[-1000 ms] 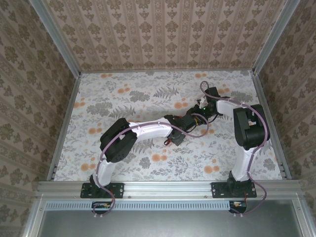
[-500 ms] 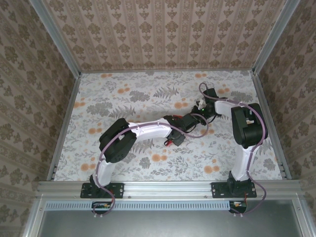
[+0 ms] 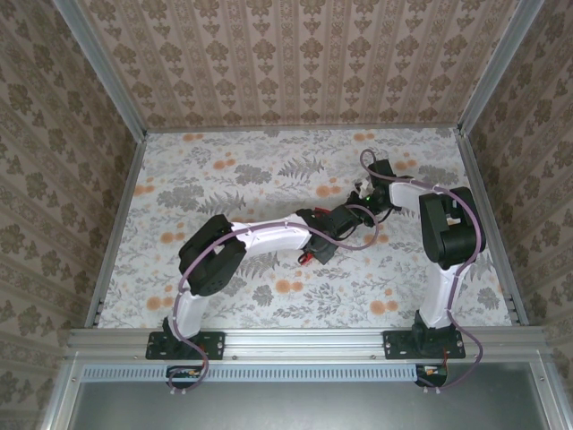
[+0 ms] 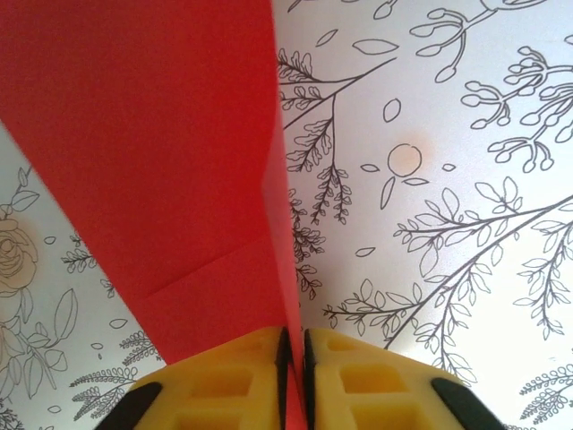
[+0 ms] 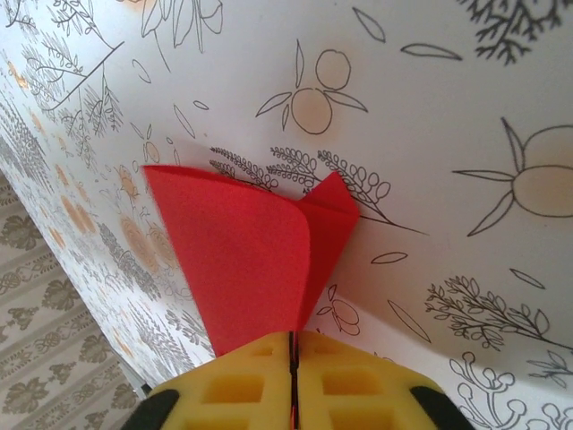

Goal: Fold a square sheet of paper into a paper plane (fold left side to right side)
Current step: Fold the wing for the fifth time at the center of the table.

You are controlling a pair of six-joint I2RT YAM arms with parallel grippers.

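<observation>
The square sheet of paper (image 4: 152, 161) is bright red and folded, with a raised crease running down to my left gripper (image 4: 293, 345), whose yellow jaws are shut on that crease. In the right wrist view the same red paper (image 5: 242, 260) curls up off the table with a pointed corner at its right, and my right gripper (image 5: 293, 349) is shut on its near edge. From above, the left gripper (image 3: 347, 218) and right gripper (image 3: 363, 201) meet at the table's middle right, and their bodies hide the paper.
The table (image 3: 224, 179) has a flower-printed cloth and is walled by patterned panels with metal rails on three sides. The right arm's elbow (image 3: 452, 228) stands tall near the right rail. The left forearm (image 3: 269, 235) lies across the middle.
The right arm's elbow has shifted slightly. Both grippers stay together at the same spot over the paper.
</observation>
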